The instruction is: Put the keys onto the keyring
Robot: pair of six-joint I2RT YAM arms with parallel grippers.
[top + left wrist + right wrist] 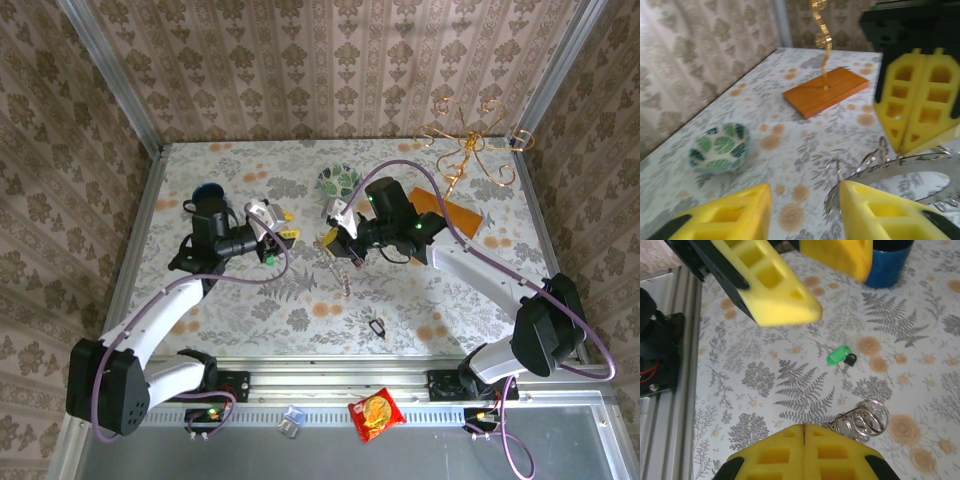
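Keys [839,355] lie flat on open table [250,310] betw. grippers, L gripper [802,195] half-open nearby, R gripper [805,431] pinched on silver rings [862,419], keyring [377,328] alone nr front edge.

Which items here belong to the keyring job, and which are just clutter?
Job: keys with green tag; dark keyring loop; silver rings pinched in right hand.
Lying about: patterned bowl; blue mug; gold stand on orange base; snack packet.
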